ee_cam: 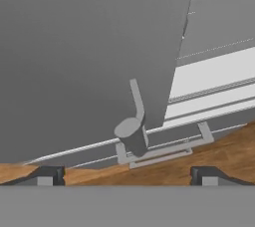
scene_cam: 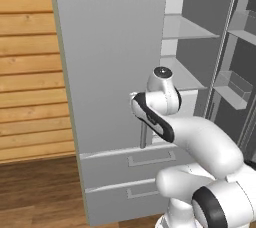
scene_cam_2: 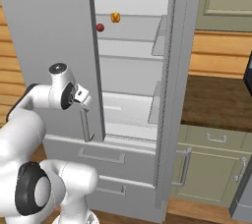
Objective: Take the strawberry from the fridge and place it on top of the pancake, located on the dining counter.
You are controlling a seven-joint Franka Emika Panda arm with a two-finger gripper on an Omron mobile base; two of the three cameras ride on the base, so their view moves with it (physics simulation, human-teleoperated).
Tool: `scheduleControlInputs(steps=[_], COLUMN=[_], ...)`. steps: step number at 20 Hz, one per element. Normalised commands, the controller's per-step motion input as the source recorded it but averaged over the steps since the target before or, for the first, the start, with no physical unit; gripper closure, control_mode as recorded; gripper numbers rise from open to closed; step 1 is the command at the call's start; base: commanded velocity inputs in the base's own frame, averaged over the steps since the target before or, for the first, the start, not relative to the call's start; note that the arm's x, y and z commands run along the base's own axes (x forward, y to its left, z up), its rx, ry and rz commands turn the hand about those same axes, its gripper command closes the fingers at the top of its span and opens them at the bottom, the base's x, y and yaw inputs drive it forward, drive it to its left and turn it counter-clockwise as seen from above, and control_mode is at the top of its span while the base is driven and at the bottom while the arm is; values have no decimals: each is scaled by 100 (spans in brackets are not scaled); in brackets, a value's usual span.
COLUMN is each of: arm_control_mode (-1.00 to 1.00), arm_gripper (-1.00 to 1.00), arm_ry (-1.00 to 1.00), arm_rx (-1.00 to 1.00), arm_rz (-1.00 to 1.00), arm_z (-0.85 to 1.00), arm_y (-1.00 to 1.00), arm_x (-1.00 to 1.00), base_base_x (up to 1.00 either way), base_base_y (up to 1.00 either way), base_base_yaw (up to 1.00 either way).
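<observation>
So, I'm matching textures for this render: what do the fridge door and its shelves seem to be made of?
Fridge door: looks like matte light grey painted metal, flat and without glare. Shelves: pale and smooth, possibly glass or plastic; the render leaves that open.

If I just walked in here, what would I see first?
Probably the tall grey fridge with one door swung open, showing white shelves inside. On an upper shelf sits the tiny dark red strawberry, beside an orange-yellow food. In front, the white robot arm reaches toward the closed door's bar handle, its gripper open and holding nothing.
</observation>
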Motion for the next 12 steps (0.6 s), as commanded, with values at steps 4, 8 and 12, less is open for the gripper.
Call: scheduleControlInputs(steps=[4,8,12], arm_control_mode=[-100,-100,-100], arm_gripper=[-100,-100,-100], arm_ry=[0,0,3], arm_rx=[-9,-7,-6], arm_rz=[0,0,0], arm_z=[-18,-20,-26], arm_y=[-1,0,-4], arm_x=[30,24,22], base_base_x=[0,0,0], base_base_y=[0,0,0], base_base_yaw=[0,0,0])
